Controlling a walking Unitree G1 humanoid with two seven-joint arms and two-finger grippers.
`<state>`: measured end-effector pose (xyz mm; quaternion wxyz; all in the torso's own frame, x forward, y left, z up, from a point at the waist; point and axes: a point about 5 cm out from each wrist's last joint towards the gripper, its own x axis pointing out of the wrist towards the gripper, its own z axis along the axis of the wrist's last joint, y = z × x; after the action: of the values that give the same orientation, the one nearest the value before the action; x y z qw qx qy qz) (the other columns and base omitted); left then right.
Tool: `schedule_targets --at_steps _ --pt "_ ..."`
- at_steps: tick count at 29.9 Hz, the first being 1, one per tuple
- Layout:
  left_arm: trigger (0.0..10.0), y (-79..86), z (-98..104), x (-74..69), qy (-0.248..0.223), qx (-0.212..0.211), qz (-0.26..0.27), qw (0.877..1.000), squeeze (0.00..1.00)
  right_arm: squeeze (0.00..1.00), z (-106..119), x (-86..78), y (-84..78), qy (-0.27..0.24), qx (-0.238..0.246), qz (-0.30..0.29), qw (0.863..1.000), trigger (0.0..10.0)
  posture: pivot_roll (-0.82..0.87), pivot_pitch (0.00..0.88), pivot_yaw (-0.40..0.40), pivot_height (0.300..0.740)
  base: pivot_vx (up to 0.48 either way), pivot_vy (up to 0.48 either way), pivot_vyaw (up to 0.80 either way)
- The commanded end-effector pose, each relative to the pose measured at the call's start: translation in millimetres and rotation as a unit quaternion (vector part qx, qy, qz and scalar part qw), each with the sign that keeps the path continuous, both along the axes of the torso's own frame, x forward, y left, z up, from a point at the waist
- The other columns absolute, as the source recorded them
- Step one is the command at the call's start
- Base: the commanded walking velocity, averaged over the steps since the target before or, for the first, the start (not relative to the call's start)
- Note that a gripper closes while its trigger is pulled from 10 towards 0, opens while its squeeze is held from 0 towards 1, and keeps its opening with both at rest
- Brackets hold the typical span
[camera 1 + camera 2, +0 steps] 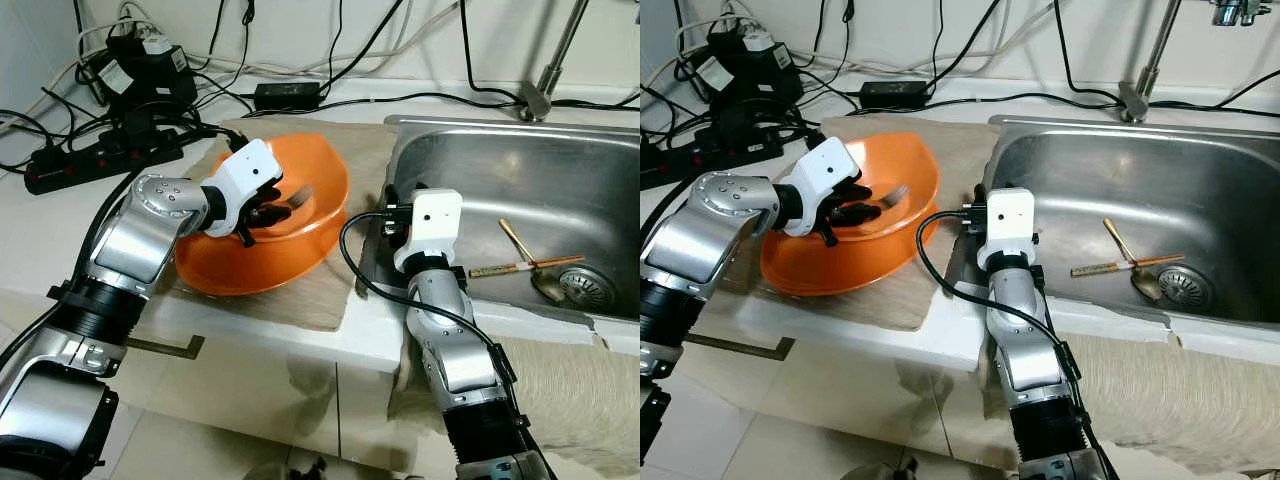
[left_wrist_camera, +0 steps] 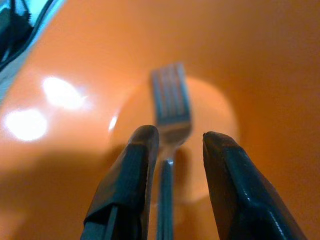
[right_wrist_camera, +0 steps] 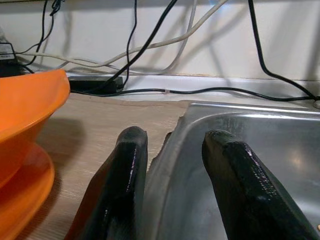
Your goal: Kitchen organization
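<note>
An orange bowl [image 1: 322, 166] rests tilted on an orange plate [image 1: 235, 278] on the counter left of the sink. My left gripper [image 2: 180, 134] reaches into the bowl, fingers open, with a metal fork [image 2: 170, 100] lying on the bowl's bottom between them, its handle close to one finger. My right gripper [image 3: 175, 132] hovers at the left rim of the steel sink [image 1: 520, 160], open, with nothing held. In the sink near the drain lie a gold spoon [image 1: 520, 245] and a brown-handled utensil [image 1: 500, 269].
A beige mat [image 1: 320, 285] lies under the bowl. A black power strip [image 1: 100, 160], a charger block [image 1: 288, 95] and many cables crowd the back of the counter. The faucet base [image 1: 540, 98] stands behind the sink. A towel [image 1: 580, 390] hangs over the counter front.
</note>
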<state>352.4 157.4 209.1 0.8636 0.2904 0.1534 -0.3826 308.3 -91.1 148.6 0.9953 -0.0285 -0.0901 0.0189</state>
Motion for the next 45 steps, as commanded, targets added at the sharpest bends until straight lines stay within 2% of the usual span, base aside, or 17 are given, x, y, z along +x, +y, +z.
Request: schedule_targets --at_steps 1,4,7,9,16,21,28,33,35,39,45 --pt "10.0 8.7 5 3.7 -0.01 0.018 0.014 1.0 0.0 0.0 8 -2.4 -7.5 -0.011 0.002 -0.022 1.0 10.0 0.05 0.0 0.102 0.74 0.0 0.0 0.0" --pt "10.0 14.6 8 6.4 -0.014 0.025 0.022 0.999 0.0 0.0 5 -5.5 -25.2 -0.002 0.0 -0.079 0.997 10.0 0.05 0.0 0.104 0.74 0.0 0.0 0.0" --pt "10.0 17.8 10 8.9 -0.016 0.027 0.028 0.999 0.0 0.0 4 -7.2 -50.3 -0.004 -0.012 -0.165 0.986 10.0 0.04 0.0 0.107 0.74 0.0 0.0 0.0" --pt "10.0 19.1 10 10.2 -0.017 0.029 0.029 0.999 0.0 0.0 6 -7.2 -58.4 -0.01 -0.015 -0.188 0.982 10.0 0.04 0.0 0.11 0.74 0.0 0.0 0.0" --pt "10.0 27.0 11 12.3 -0.01 0.049 0.026 0.998 0.0 0.0 6 -8.3 -51.4 0.003 -0.009 -0.173 0.985 10.0 0.04 0.0 0.112 0.74 0.0 0.0 0.0" --pt "10.0 30.6 16 13.6 -0.005 0.049 0.026 0.998 0.0 0.0 2 -7.1 -49.8 0.012 -0.007 -0.171 0.985 10.0 0.04 0.0 0.111 0.74 0.0 0.0 0.0" --pt "10.0 31.1 20 13.5 -0.003 0.071 0.001 0.997 0.0 0.0 -1 -3.9 -36.6 0.025 0.001 -0.13 0.991 10.0 0.04 0.001 0.112 0.74 0.0 0.0 0.0" --pt "10.0 29.6 18 11.5 0.009 0.082 -0.02 0.996 0.0 0.0 5 3.3 -6.4 0.048 0.04 0.0 0.998 10.0 0.05 0.004 0.113 0.74 0.0 0.0 0.0" --pt "10.0 29.5 18 11.4 0.01 0.083 -0.022 0.996 0.0 0.0 7 3.3 -3.2 0.051 0.043 0.019 0.998 10.0 0.05 0.003 0.114 0.74 0.0 0.0 0.0" --pt "10.0 28.9 20 11.2 0.015 0.09 -0.035 0.995 0.0 0.0 18 2.4 -4.9 0.051 0.045 0.049 0.997 10.0 0.05 0.003 0.114 0.74 0.0 0.0 0.0" --pt "10.0 27.6 18 13.0 0.017 0.094 -0.04 0.995 0.0 0.0 14 1.6 -7.3 0.063 0.049 0.044 0.996 10.0 0.04 0.0 0.118 0.74 0.0 0.0 0.0"
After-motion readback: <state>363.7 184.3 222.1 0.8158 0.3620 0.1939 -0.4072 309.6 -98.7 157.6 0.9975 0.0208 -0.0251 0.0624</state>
